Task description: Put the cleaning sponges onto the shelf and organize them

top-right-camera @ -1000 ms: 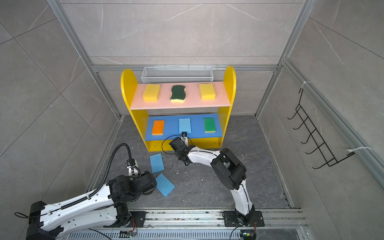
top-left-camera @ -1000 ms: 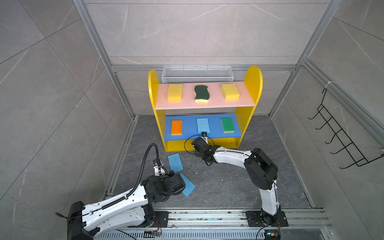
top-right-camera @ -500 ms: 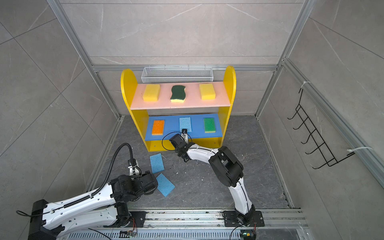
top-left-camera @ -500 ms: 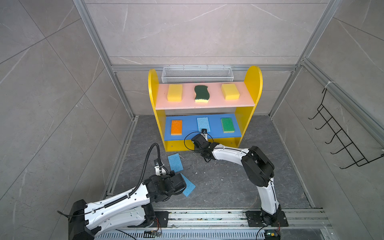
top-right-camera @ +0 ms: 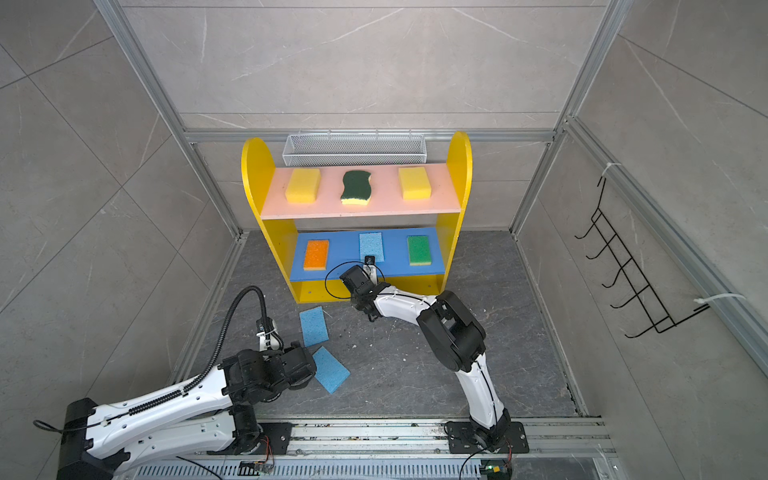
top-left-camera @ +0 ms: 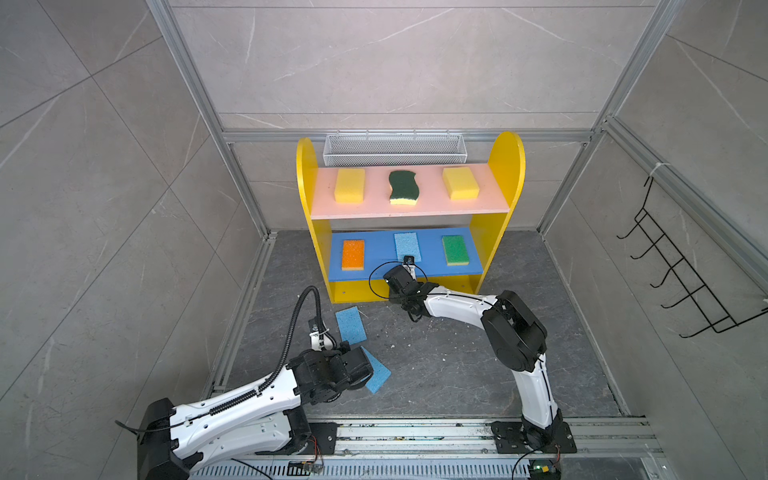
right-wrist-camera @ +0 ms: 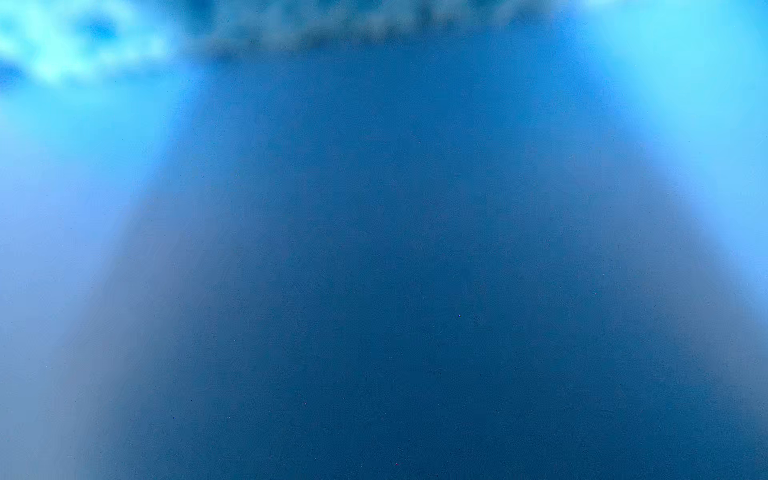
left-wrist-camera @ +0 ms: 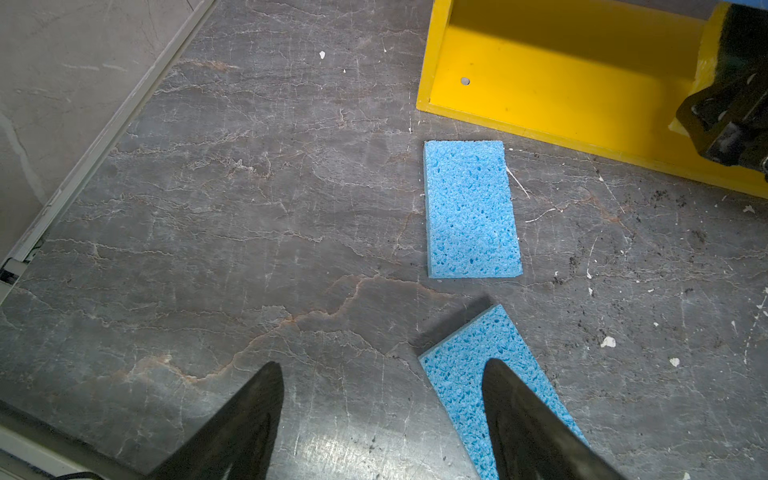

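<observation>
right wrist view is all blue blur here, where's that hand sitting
Observer: In both top views the right hand reaches over the front of the blue middle board of the shelf, at the near edge of the light blue sponge lying there.
Operator: any sponges not on the shelf yet
Observer: Two lie on the floor: a straight blue sponge near the shelf's base, an angled blue sponge by the left hand.
Operator: left hand holding anything
Observer: No, its jaws stand open and empty, one finger over the angled blue sponge.
</observation>
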Controlling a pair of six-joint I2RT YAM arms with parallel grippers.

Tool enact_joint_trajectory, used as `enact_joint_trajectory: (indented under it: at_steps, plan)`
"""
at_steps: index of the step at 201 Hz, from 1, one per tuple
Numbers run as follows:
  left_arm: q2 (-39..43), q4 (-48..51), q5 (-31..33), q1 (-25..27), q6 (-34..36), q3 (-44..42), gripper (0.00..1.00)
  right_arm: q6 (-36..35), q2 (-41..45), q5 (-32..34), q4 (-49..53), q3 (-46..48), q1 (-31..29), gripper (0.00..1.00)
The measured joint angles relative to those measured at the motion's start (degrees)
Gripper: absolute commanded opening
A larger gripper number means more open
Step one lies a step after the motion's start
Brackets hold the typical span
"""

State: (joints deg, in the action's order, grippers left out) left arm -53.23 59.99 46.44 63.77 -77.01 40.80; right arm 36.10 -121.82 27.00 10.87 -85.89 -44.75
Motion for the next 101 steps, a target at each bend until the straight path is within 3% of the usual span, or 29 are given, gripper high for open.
enact_joint_trajectory:
  at_steps: [101]
  plan:
    - [-0.11,0.04,0.0,0.0,0.0,0.33,0.78,-0.81,-0.61,0.02,0.04,-0.74,0.31,0.72]
